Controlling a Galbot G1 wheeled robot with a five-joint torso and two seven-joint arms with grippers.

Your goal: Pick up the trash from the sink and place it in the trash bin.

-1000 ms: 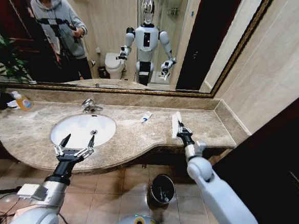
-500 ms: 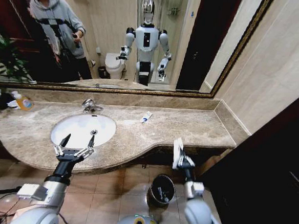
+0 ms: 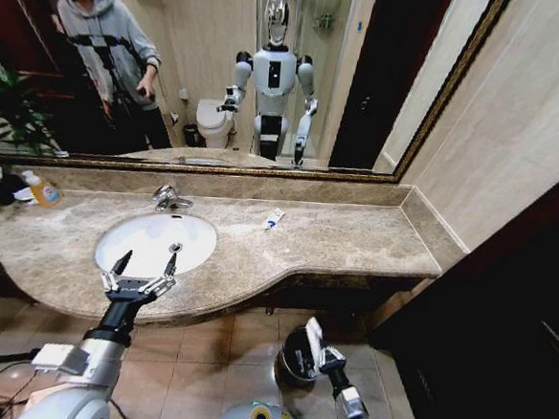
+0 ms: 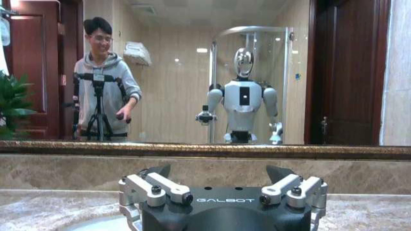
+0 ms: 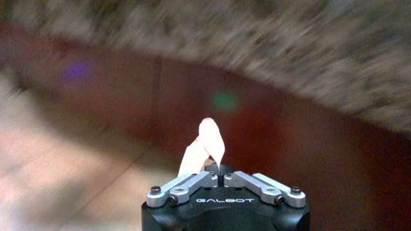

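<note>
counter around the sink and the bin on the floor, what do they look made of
Beige mottled counter: polished marble or similar stone, going by the veining and sheen. Small round black trash bin: probably plastic or painted metal, with a shiny, likely steel, rim.

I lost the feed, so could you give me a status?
Right gripper shut on packet, beside bin. Left gripper open over sink.

head: high, looks forward and down over the surface (image 3: 257,256), mirror (image 3: 222,71) behind | left wrist: low at the surface's front edge, faces the mirror (image 4: 205,72), shared with head | right wrist: below the front edge, close, blurred
</note>
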